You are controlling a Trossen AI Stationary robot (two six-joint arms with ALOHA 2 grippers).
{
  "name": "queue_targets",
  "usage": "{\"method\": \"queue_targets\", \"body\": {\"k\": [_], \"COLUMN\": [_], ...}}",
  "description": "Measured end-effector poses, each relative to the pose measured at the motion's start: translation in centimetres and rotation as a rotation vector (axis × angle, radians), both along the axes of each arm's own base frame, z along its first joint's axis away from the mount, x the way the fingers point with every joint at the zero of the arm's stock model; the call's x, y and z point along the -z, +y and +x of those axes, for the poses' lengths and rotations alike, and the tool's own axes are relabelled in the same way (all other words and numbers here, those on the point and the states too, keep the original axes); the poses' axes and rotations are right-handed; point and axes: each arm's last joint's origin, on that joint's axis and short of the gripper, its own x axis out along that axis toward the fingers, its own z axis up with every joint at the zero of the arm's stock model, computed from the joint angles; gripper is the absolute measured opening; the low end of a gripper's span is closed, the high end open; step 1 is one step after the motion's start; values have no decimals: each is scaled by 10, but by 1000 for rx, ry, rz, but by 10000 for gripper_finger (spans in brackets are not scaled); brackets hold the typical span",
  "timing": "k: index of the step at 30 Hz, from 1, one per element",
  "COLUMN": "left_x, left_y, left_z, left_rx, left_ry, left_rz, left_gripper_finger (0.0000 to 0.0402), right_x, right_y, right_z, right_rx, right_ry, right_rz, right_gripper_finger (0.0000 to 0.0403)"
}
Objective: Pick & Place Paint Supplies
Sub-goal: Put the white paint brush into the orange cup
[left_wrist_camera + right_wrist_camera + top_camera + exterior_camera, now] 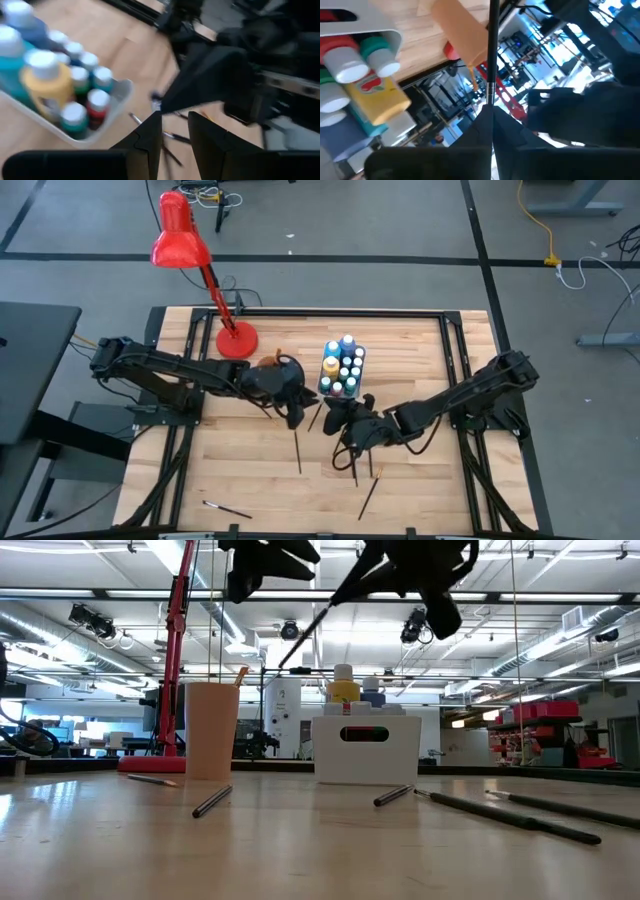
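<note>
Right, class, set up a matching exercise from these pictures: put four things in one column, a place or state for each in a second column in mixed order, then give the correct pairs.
Column one:
1. right gripper
2. paint bottles
3. red desk lamp
4. orange cup

Column two:
A. standing packed together in the white bin
B. on the table beside the lamp's base
C. shut on a thin dark brush, lifted off the table
D. standing at the table's far edge, left of the bin in the high view

Pairs: 1-C, 2-A, 3-D, 4-B
</note>
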Motion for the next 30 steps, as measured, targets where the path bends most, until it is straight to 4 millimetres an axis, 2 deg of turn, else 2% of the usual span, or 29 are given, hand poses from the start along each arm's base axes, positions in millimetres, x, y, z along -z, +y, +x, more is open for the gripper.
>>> {"method": "queue_targets", "body": {"k": [4,13,21,24,28,30], "left_x": [1,3,3,3,4,4], "left_y": [-3,-3,-3,-3,-3,-3], "left_z": [-1,-2,-2,-2,-3,-3], "left_rx": [14,-9,-3,22,50,50], "left_ry": [11,34,37,40,49,47], "left_rz": [-28,10,27,48,81,93], "left_gripper_finger": [104,104,102,85,34,23], "right_x": [0,-19,-20,-20,-21,-20], "right_y": [1,4,4,3,3,4], "right_z": [3,9,9,10,9,9], "right_rx": [13,8,13,16,29,43], "right_ry": [-37,-236,-250,-254,-286,-317], "right_rz": [3,67,72,77,124,172], "right_gripper_finger": [0,0,0,0,2,9]}}
